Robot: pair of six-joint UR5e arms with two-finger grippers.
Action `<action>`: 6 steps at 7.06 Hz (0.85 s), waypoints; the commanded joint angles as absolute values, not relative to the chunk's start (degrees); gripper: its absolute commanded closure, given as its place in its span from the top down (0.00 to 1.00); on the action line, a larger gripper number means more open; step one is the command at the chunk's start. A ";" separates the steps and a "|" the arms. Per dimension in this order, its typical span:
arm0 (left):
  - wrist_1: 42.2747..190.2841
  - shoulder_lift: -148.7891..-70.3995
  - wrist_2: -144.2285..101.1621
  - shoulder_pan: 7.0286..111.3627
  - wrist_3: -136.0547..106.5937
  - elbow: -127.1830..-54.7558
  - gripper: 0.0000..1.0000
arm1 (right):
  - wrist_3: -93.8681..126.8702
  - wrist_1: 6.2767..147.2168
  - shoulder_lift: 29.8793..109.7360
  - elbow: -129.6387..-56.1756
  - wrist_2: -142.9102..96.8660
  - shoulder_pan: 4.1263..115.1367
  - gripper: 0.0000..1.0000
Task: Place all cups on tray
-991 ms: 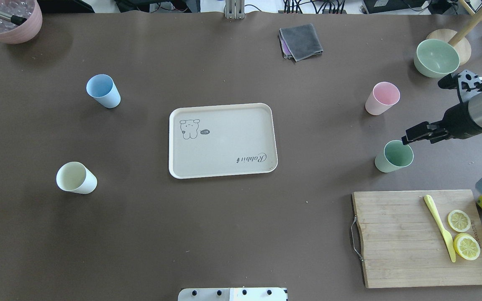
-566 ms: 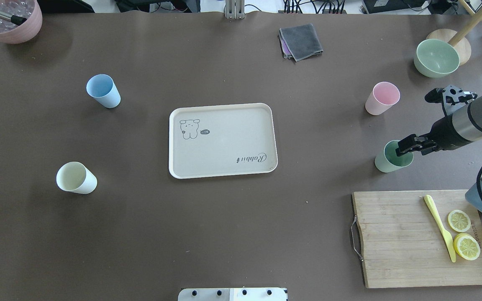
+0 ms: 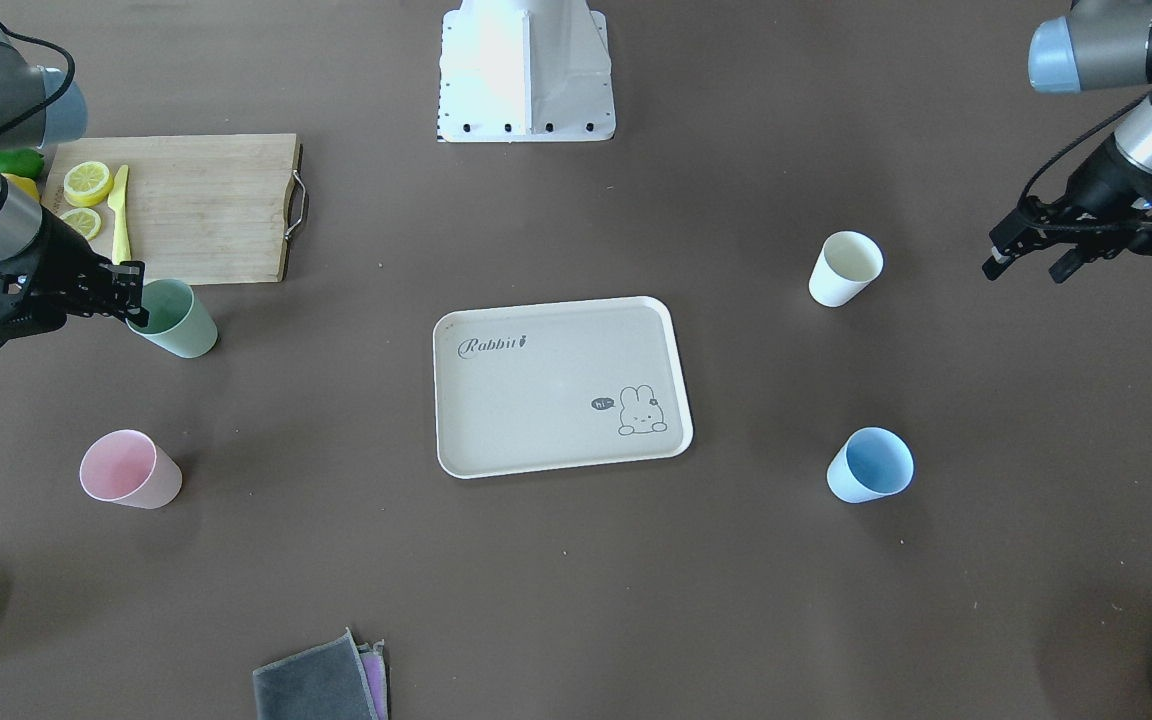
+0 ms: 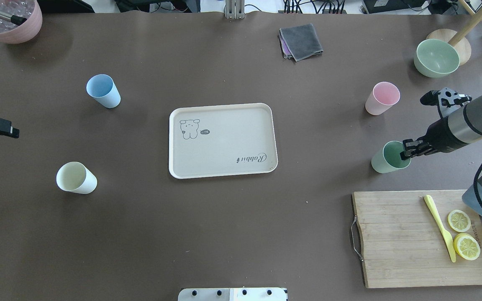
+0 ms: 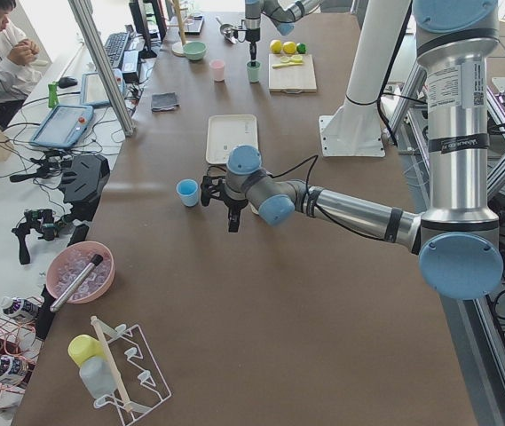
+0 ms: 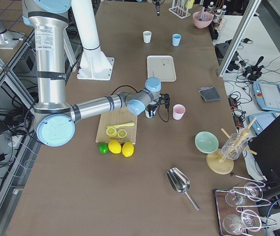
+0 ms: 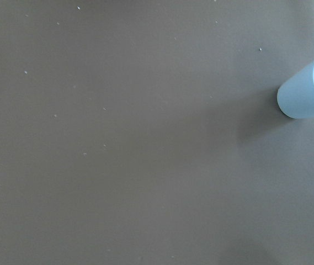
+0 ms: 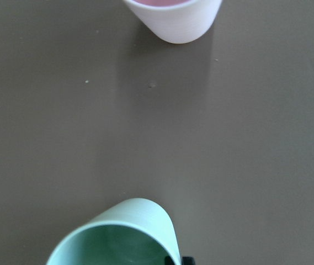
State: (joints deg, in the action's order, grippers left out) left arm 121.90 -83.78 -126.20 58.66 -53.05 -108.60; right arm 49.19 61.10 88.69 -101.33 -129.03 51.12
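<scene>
The beige "Rabbit" tray (image 4: pixel 224 142) lies mid-table, empty; it also shows in the front view (image 3: pixel 556 390). The mint green cup (image 4: pixel 385 161) stands right of it. My right gripper (image 4: pixel 406 154) is at its rim and looks shut on the rim; the right wrist view shows the cup (image 8: pixel 123 232) with a black fingertip at its edge. The pink cup (image 4: pixel 382 97) stands behind it. The light blue cup (image 4: pixel 103 90) and the cream-white cup (image 4: pixel 75 177) stand left of the tray. My left gripper (image 3: pixel 1026 265) is open and empty, above the table beyond them.
A wooden cutting board (image 4: pixel 404 238) with lemon slices and a yellow knife lies front right, whole lemons beside it. A green bowl (image 4: pixel 436 57) and grey cloth (image 4: pixel 301 41) sit at the back. A pink ribbed container (image 4: pixel 8 25) stands back left.
My right gripper has come down and left onto the mint green cup's rim, and the cup has shifted slightly left. My left gripper has entered the overhead view at its left edge.
</scene>
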 commanded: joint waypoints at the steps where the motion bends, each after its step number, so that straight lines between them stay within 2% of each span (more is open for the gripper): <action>1: 121.90 -83.67 -123.41 51.35 -57.92 -110.48 0.91 | 52.27 63.26 82.13 -101.08 -130.51 50.63 0.00; 3: 121.90 -83.41 -119.64 45.64 -58.18 -110.39 0.89 | 59.46 69.76 72.47 -100.99 -130.17 48.88 0.00; 4: 121.99 -83.41 -119.10 44.66 -58.36 -110.39 0.88 | 62.63 70.13 70.33 -100.99 -129.64 47.04 0.00; 6: 121.99 -84.72 -119.00 42.99 -59.85 -109.87 0.81 | 67.39 70.05 67.69 -100.99 -126.67 43.53 0.00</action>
State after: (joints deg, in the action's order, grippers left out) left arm 121.98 -83.92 -119.23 44.29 -58.99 -110.23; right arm 64.49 69.88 69.64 -100.99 -128.57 45.79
